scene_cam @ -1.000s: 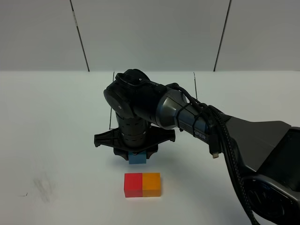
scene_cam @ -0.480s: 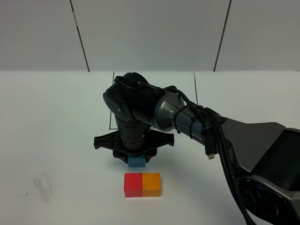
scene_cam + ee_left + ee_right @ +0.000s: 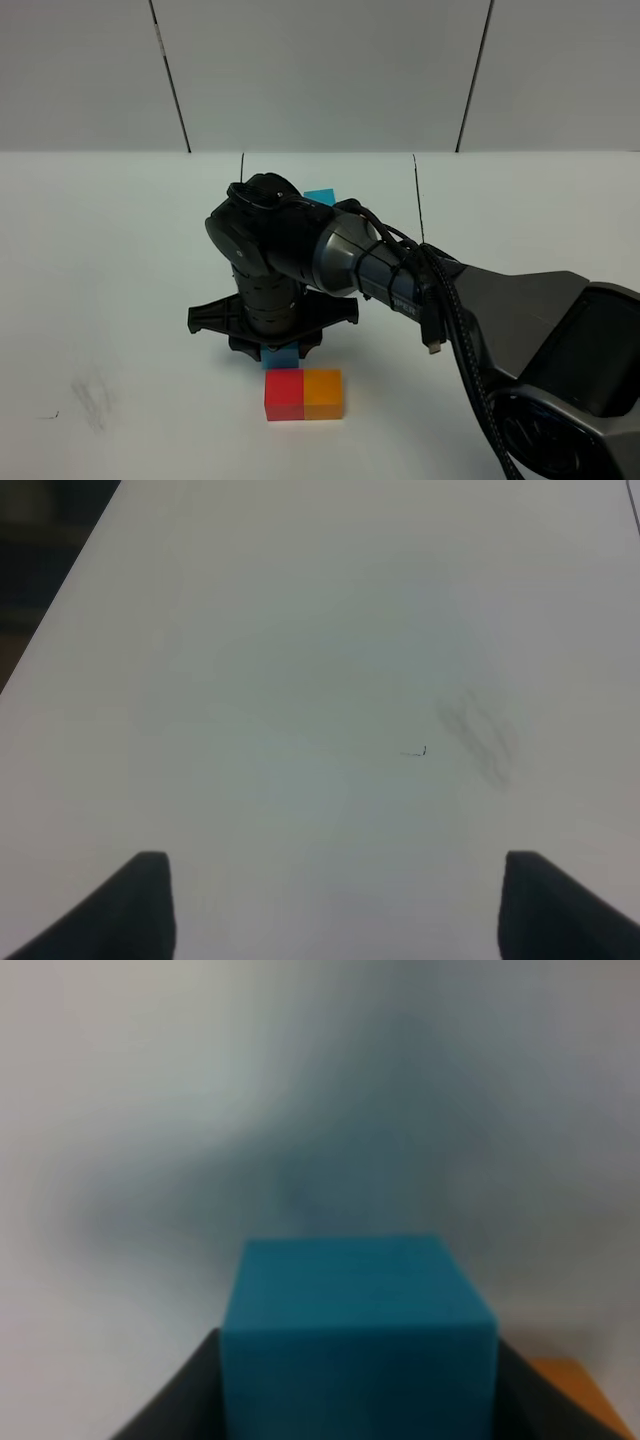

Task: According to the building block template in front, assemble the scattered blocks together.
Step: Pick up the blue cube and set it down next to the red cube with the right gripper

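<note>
My right gripper [image 3: 281,352] is shut on the light blue block [image 3: 285,360], holding it just behind the red block [image 3: 284,393]. The red block is joined to the orange block [image 3: 322,392] near the table's front. In the right wrist view the light blue block [image 3: 360,1335] sits between the dark fingers [image 3: 165,1405], with a corner of the orange block [image 3: 588,1392] beside it. Of the template only its light blue cube [image 3: 320,196] and thin black frame lines [image 3: 415,185] show; the arm hides the rest. My left gripper [image 3: 335,910] is open over bare table.
The right arm [image 3: 400,280] reaches in from the lower right and crosses the middle of the white table [image 3: 120,250]. A faint grey scuff [image 3: 95,395] marks the table at the front left, also seen in the left wrist view as a smudge [image 3: 480,735].
The right gripper has carried the light blue block forward and slightly left, up to the red block. That uncovered the template's light blue cube. The left gripper has not moved.
</note>
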Robot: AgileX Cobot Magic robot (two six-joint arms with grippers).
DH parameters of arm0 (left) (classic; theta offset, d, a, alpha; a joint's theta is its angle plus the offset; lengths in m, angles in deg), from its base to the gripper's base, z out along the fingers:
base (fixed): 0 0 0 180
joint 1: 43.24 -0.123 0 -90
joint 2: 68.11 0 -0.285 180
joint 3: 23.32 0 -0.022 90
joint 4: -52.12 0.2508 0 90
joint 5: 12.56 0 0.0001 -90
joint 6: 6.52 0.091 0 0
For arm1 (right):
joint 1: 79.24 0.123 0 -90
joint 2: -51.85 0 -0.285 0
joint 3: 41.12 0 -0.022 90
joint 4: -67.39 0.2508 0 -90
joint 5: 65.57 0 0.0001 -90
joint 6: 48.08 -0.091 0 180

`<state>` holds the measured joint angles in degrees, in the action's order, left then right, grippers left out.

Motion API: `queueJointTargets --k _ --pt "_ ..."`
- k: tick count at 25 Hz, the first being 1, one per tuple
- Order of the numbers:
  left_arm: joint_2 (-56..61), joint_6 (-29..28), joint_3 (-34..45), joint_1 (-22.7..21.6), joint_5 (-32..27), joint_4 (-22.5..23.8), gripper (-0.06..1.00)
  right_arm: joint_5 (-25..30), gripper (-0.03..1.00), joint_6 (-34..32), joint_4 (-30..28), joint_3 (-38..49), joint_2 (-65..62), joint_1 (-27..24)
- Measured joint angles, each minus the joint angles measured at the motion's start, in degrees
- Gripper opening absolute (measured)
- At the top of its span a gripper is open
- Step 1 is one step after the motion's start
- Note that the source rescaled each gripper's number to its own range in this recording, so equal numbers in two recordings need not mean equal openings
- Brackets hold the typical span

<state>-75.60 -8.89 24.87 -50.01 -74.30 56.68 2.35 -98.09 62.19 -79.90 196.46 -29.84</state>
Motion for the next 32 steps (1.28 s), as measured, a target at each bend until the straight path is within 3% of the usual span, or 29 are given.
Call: queueJointTargets --k 11,32 --pt "0.0 0.0 0.0 0.0 0.0 0.0 0.63 1.3 0.19 -1.7 -1.8 0.0 0.4 0.0" --pt "0.0 0.1 0.0 0.0 0.0 0.0 0.63 1.2 0.19 -1.9 -0.1 0.0 1.7 0.0"
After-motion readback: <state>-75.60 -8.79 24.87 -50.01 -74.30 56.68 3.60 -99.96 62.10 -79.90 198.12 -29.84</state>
